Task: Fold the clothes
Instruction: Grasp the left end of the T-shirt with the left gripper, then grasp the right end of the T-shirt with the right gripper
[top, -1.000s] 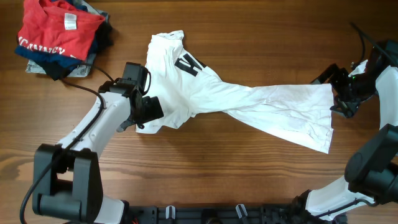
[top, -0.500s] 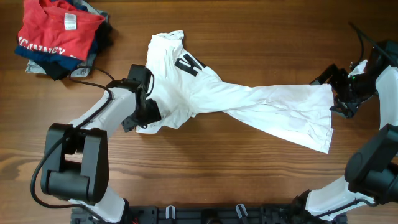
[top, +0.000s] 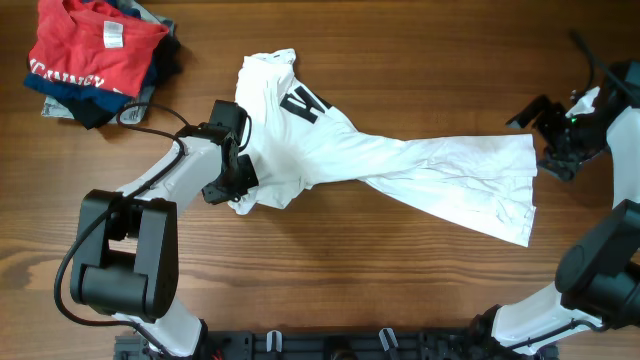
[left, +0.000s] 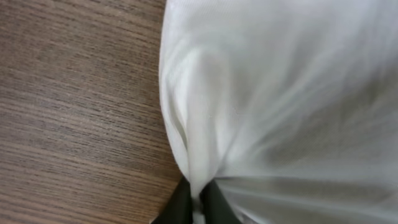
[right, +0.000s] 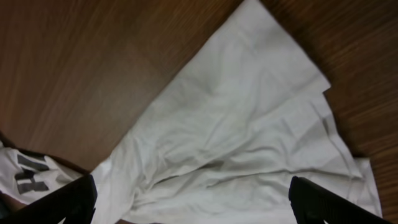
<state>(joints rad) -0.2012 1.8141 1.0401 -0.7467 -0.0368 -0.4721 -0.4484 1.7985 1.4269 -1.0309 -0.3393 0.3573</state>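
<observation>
Left fingers (left: 185, 208), previously spread, are now pinched on white shirt (top: 400, 170) edge, centre-left; right fingers (top: 556, 160) are held spread.

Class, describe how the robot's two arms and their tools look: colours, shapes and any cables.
Both arms have white shells with bulky black joints. A black cable loops beside the left arm, and a thinner cable trails by the right arm. The left tool and right tool are black, with flat dark fingers.

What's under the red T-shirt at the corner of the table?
A navy garment and a grey garment stick out beneath the red T-shirt; the rest is covered.
</observation>
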